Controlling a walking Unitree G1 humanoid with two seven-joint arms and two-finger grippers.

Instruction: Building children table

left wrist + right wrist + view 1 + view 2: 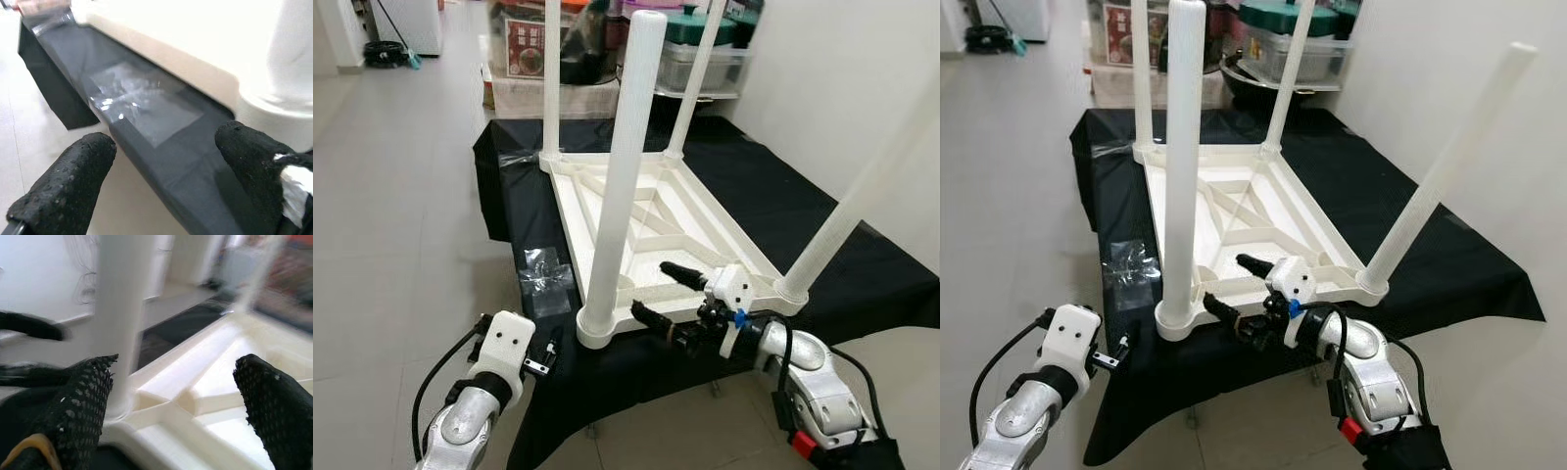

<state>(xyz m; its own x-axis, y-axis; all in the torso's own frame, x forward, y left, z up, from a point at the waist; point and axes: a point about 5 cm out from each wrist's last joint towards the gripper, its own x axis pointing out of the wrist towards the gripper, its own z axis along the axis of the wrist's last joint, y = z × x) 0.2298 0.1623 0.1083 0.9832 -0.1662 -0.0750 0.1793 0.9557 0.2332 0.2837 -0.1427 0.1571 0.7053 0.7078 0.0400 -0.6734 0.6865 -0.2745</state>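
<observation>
A white children's table (pixel 658 211) lies upside down on a black cloth (pixel 773 186), its four legs pointing up. The nearest leg (pixel 625 166) stands in the front left corner socket, and another leg (pixel 842 220) leans out at the front right. My right gripper (pixel 666 294) is open at the table's front rim, one finger over the frame and one just outside it, next to the nearest leg (pixel 120 308). My left gripper (pixel 161 181) is open too, low beside the cloth's front left edge, holding nothing.
Clear tape is stuck on the cloth left of the table; more of it is near the far left corner. Storage boxes (pixel 705 49) stand behind. A white wall (pixel 862 88) is on the right, tiled floor (pixel 391 196) on the left.
</observation>
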